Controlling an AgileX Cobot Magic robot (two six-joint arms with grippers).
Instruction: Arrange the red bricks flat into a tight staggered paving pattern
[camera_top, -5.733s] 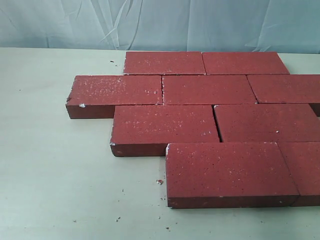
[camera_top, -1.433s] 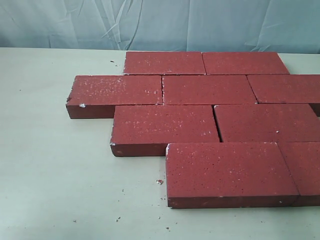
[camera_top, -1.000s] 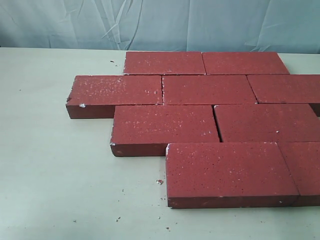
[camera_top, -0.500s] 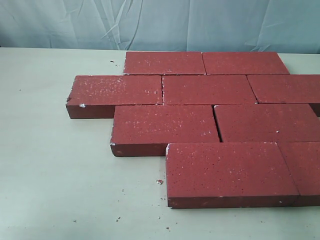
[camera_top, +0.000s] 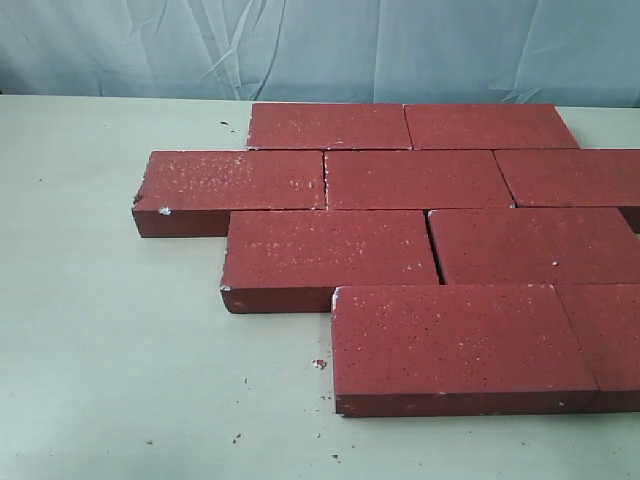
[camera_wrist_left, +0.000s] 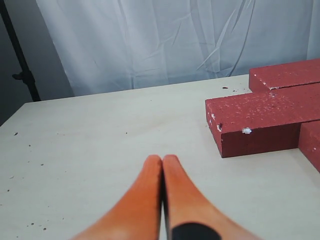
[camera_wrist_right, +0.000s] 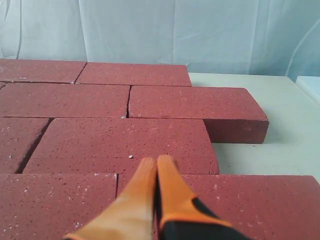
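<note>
Seemingly done: bricks (camera_top: 420, 240) lay flat, tight, staggered, 4 rows | L gripper (camera_wrist_left: 161, 160) pinched together over table (camera_top: 100, 350) | R gripper (camera_wrist_right: 156, 161) likewise, above bricks

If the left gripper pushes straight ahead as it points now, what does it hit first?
Likely nothing near: the left gripper faces bare table, then the white curtain. The nearest red brick lies off to one side.

red bricks (camera_top: 330, 248) — dark red, white-speckled, table (camera_top: 100, 330) — pale cream
</note>
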